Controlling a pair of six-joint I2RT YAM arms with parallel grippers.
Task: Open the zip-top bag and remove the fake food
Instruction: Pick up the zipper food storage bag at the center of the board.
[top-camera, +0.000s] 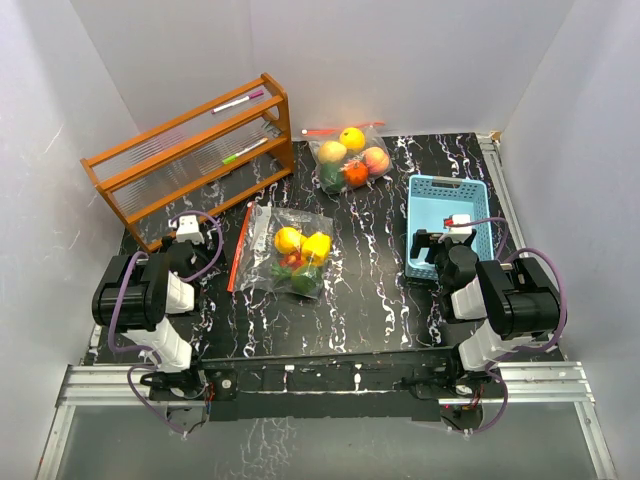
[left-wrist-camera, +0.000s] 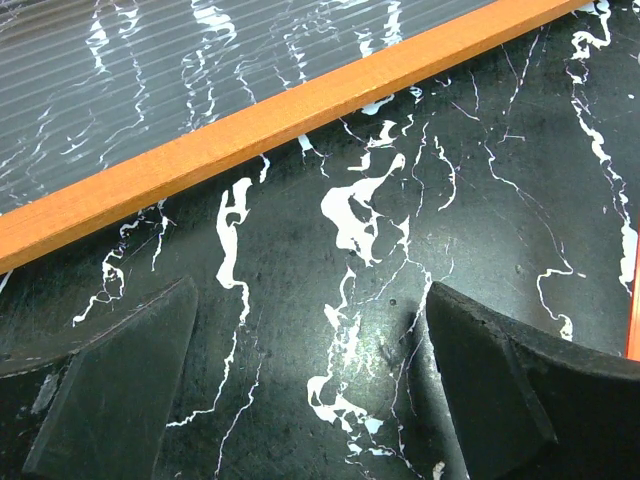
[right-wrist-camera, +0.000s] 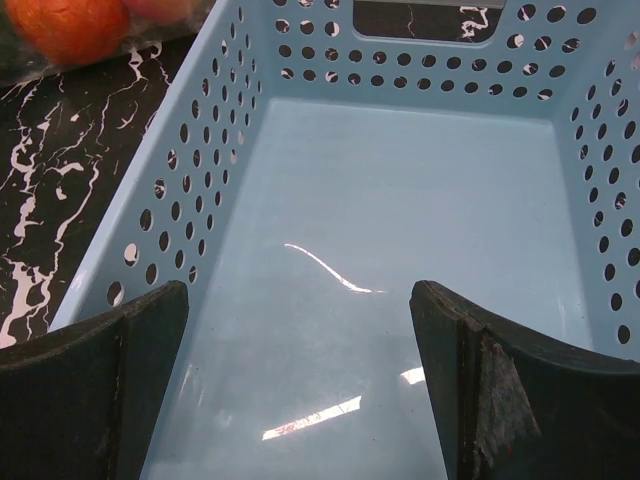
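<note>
Black table (top-camera: 380, 290), left pincer (left-wrist-camera: 310, 300) spread wide, empty, right pincer (right-wrist-camera: 298, 300) likewise, above basket (right-wrist-camera: 200, 200)

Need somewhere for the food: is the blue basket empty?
Empty: the right wrist view shows only bare floor inside the blue basket.

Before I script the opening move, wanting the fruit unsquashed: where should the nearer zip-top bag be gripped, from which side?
I'd take the red zip strip along the left edge of the nearer bag, coming from the left with the left tool. The strip lies flat and the fake food bunches to its right.
</note>
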